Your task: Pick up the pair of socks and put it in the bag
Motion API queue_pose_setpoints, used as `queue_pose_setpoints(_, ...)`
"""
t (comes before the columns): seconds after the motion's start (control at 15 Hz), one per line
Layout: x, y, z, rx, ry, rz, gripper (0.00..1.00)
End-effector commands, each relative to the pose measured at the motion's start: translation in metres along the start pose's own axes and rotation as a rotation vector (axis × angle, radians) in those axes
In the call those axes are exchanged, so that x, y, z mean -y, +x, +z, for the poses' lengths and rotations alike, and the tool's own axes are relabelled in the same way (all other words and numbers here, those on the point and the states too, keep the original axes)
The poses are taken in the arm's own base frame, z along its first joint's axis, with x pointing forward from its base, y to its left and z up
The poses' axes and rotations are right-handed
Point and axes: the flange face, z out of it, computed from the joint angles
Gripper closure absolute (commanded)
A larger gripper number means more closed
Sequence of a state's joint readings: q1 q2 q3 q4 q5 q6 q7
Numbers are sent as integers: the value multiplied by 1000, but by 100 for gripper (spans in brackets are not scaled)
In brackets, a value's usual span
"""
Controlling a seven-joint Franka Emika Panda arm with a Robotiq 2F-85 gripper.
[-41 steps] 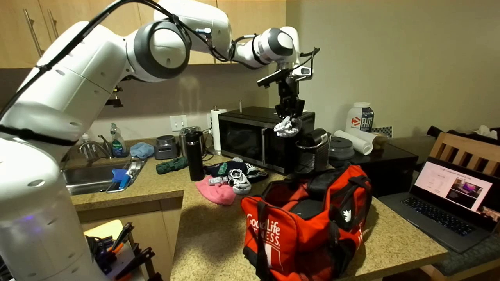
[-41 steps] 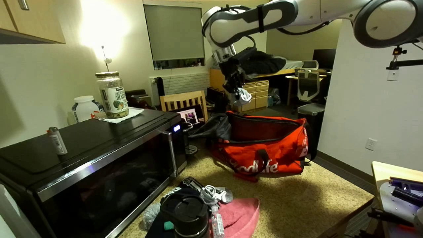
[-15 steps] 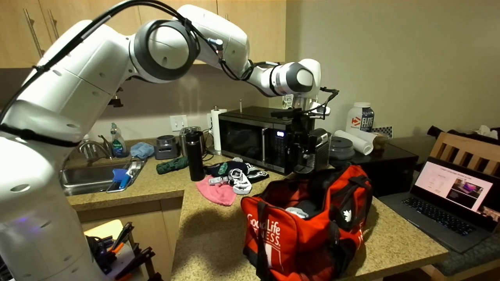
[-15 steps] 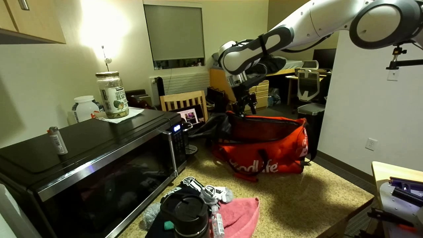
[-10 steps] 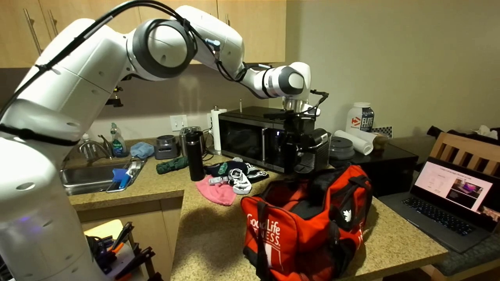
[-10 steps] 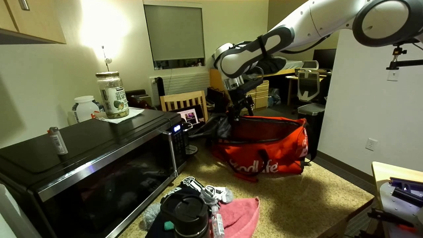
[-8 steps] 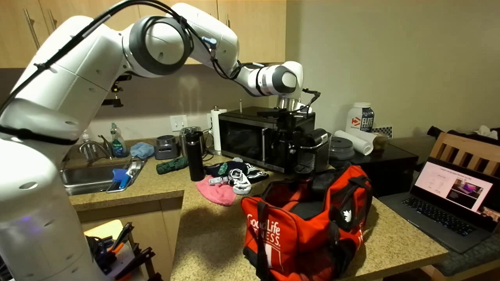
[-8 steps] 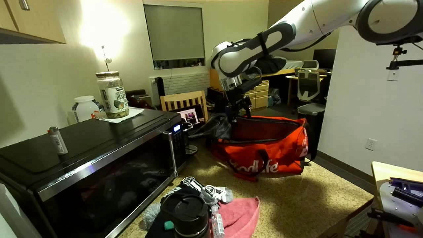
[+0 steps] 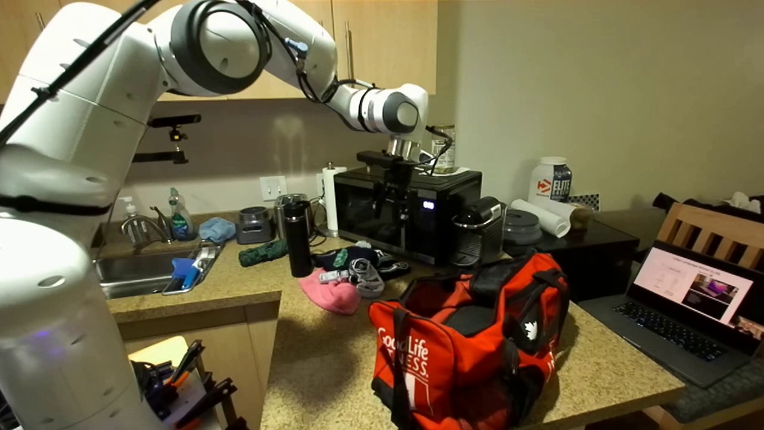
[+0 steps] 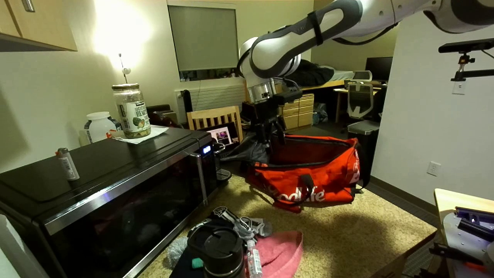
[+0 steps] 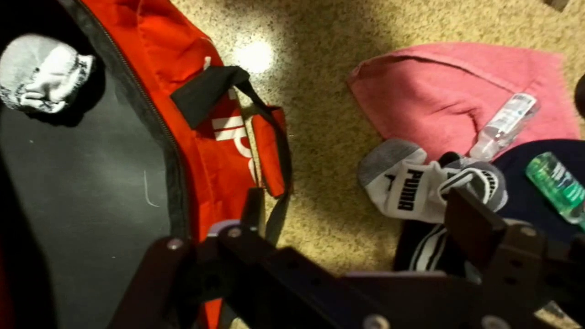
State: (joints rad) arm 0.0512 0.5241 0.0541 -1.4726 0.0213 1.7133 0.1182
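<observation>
**The drop looks done; what remains is a clean exit**

The balled sock bundle [image 11: 43, 75] lies inside the red GoodLife duffel bag [image 9: 471, 352], on its dark base [image 11: 96, 183], near the zipped rim [image 11: 148, 109]; the exterior views do not show it. The tool [image 11: 361, 212] hangs above the bag's outer side and the worktop [image 11: 329, 160] beside it, its fingers [image 11: 473, 224] wide apart and gripping nothing. I take the bundle for the pair the task means, so the step in hand should be the retreat.

To do that well, rise straight up before swinging sideways — the black carrying strap [image 11: 203, 96] trails outside the bag, close to one finger in the wrist view, and how far below cannot be told. Do not bring the fingers together until they are well clear; an early pinch could catch strap or fabric. The PUMA sock [image 11: 425, 194] outside the bag is best left alone.

The bundle is nearly round, its weak long axis running roughly left to right in the wrist view, toward the zipped rim. Its plain grey bulge points to the upper left, away from that rim — the white folds and black-patterned edge face right and down, toward it. Its left side meets the view's border, so a little may be cut off.
</observation>
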Motion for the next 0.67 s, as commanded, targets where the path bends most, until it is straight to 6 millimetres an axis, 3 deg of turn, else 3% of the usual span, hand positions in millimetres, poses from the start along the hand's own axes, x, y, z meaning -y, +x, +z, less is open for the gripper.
queue_pose_setpoints(0.0, 16, -23, 9, 4, 56, -118, 0)
queue_pose_setpoints(0.33, 34, -44, 12, -8, 29, -202, 0)
queue_pose_setpoints(0.6, 48, -73, -9, -63, 0, -211, 0)
